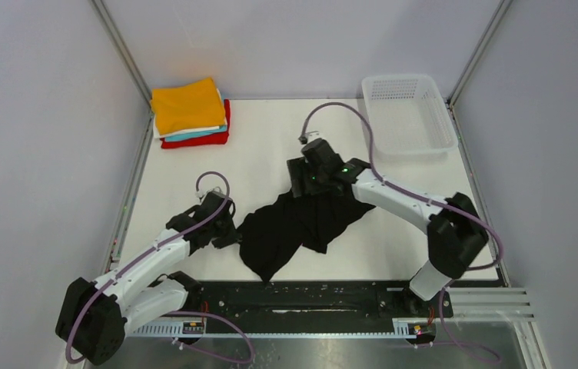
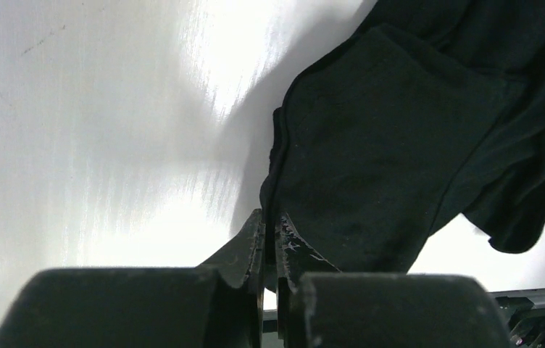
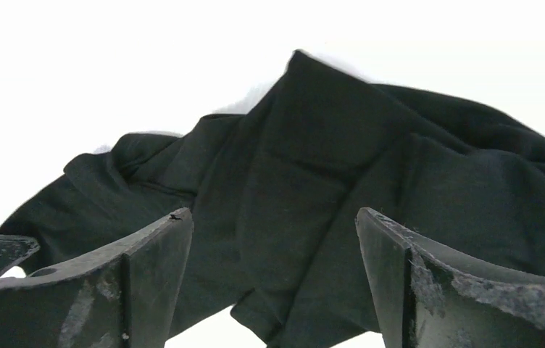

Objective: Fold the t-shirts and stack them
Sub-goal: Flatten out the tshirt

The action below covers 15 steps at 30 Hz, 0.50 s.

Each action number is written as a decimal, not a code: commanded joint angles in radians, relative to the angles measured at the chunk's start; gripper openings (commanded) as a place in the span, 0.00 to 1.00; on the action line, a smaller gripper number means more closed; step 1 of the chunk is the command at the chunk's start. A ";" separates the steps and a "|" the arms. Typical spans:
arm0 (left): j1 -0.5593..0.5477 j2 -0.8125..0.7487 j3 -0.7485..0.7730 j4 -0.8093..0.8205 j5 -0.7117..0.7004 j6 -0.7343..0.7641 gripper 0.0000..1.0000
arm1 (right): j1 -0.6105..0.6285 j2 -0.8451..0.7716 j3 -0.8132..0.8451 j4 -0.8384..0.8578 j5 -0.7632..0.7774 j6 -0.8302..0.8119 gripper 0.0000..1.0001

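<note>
The left tool [image 2: 270,222] is clenched on the left hem of the black t-shirt [image 1: 295,224]. The right tool [image 3: 273,214] hangs spread wide over its far edge, grasping nothing. The shirt lies crumpled mid-way across the worktop [image 1: 270,142]. The step looks like gripping it to spread it flat. Next, the right tool must pinch cloth, then both pull apart.

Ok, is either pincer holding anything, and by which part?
The left pincer is shut on the black t-shirt, pinching a hemmed edge. The right pincer stands open over it, holding nothing.
</note>
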 commanded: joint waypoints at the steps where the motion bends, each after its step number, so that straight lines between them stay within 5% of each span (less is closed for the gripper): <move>1: -0.004 -0.056 -0.006 0.042 -0.027 0.027 0.00 | 0.099 0.113 0.096 -0.091 0.092 0.002 0.89; 15: -0.005 -0.077 -0.006 0.045 -0.048 0.046 0.00 | 0.132 0.238 0.037 -0.089 0.079 0.039 0.73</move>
